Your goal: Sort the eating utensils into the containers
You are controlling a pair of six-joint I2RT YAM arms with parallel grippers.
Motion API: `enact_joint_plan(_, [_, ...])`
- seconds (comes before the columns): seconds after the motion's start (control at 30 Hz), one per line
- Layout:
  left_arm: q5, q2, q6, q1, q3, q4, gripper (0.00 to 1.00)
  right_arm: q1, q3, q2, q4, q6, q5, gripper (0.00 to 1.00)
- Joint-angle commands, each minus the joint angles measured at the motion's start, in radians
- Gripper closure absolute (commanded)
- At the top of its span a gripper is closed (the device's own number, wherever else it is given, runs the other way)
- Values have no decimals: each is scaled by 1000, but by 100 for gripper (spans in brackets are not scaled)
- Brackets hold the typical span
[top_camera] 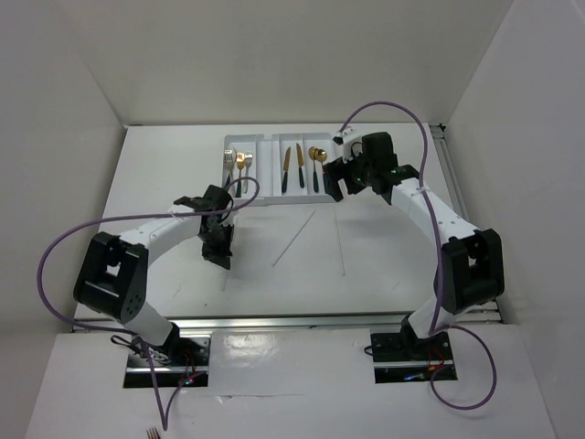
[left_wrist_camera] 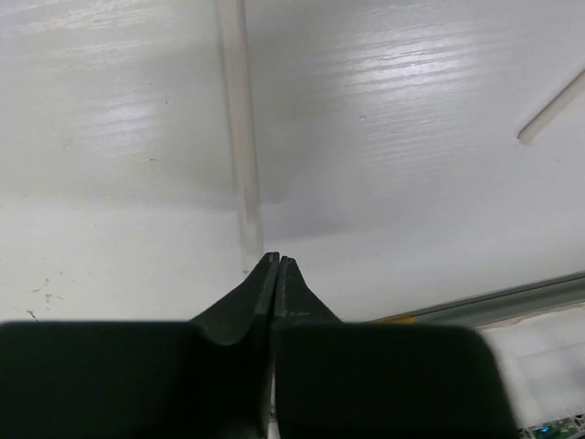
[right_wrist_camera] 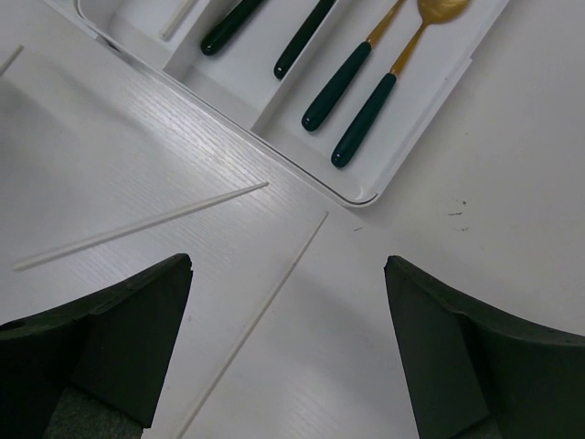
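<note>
Left gripper, near-left: jaws closed, tips pressed together at the near end of a chopstick lying flat on the table. The stick's end sits just beside the left finger's tip, so I can't tell if it's pinched or if the jaws met next to it (thin pale rod on a flat top, easy to miss). The low, end-on approach makes sense, since the end is the easiest bit for a two-finger pinch.

Mid-table: two more chopsticks lie loose, one slanted, one pointing at the tray corner. Far ends are close together, near ends well apart. Both are slim and almost the same tone as the white wood-grain top, so contrast is low.

Right gripper: jaws wide open with nothing held, hovering over those two sticks just near of the tray. My read: staged for a pick.

Far: white moulded plastic tray with long parallel slots, seemingly one type per slot.
- **Right slot:** two gold spoons with glossy dark green handles.
- **Next slot left:** two knives with the same handles.
- **Far-left slot:** two silver pieces plus one gold piece.
- **Slot between:** likely meant for the chopsticks. A pale stick end shows there, too cropped to be sure.
</note>
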Motion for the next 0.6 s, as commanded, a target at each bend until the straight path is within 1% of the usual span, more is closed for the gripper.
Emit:
enact_joint_plan(0.0, [-1,-24,-16,-12,-21,32,77,-7,35,20,-6,-3,-25,7])
enact_joint_plan(0.03, [-1,-24,-16,-12,-21,32,66,2,35,20,-6,-3,-25,7])
enact_joint_plan(0.1, [-24,-24,-16,-12,-10,32,46,3,46,29,-6,-3,-25,7])
enact_joint_plan(0.13, [-24,-24,-16,-12,-10,32,44,3,46,29,-6,-3,-25,7])
enact_joint_plan(0.23, [-46,-12,-16,-21,-10,32,43,3,46,29,-6,-3,-25,7])
enact_joint_plan(0.47, [-98,74,-6,-30,13,32,53,3,26,11,-6,-3,-16,7])
enact_joint_plan(0.57, [-125,144,-6,-30,48,32,55,3,17,2,-6,-3,-7,7])
